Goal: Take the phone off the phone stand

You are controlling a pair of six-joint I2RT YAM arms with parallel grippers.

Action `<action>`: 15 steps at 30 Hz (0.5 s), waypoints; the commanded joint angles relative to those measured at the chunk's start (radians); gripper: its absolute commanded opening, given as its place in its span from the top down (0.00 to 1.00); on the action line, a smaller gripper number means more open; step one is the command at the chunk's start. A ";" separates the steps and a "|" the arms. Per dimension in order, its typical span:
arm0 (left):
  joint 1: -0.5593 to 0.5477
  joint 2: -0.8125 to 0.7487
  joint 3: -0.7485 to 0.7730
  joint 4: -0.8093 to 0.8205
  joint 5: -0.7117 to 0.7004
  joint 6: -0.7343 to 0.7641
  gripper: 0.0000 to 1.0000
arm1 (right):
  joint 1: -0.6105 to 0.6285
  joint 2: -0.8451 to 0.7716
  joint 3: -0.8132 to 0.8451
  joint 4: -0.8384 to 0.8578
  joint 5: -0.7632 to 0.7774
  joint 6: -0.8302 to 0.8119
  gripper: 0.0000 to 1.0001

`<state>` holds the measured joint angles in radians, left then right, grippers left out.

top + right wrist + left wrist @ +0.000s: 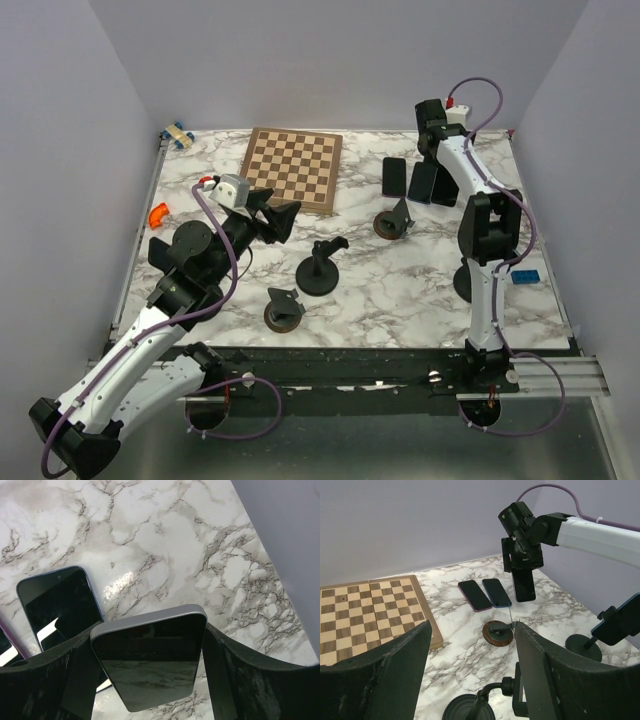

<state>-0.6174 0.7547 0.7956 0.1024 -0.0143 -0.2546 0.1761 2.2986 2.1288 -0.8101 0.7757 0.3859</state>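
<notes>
**Phone off stand, held in right end effector**

- The phone [524, 586] hangs upright in the air with its screen dark, over the far right part of the table [400, 300] and touching nothing below it.
- The right end effector [522, 566] is clamped on the phone's upper end. In the right wrist view, the fingers [40, 685] press its two long edges.
- The phone stand [498, 632], with a round wooden base, sits empty on the table just nearer than the held phone, apart from it.
- A purple-edged phone [475, 595] and a blue-edged phone [496, 592] lie flat side by side on the table, between the held phone and the chessboard [292, 168].
- The left end effector [275, 218] is spread wide with nothing in it. It sits above the table mid-left and faces the right arm.
- A black stand [318, 268] and a second wood-base stand [284, 310] are on the table near it.
- The left wrist view shows a mounted phone [615, 625] on another stand at the right edge.
</notes>
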 commanded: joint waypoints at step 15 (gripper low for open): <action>-0.004 -0.014 -0.003 0.016 0.014 -0.006 0.24 | -0.050 0.170 0.120 -0.044 0.112 0.121 0.99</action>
<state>-0.6174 0.7467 0.7956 0.1028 -0.0143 -0.2550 0.1379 2.4500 2.2272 -0.8398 0.8242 0.4603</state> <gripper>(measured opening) 0.757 0.783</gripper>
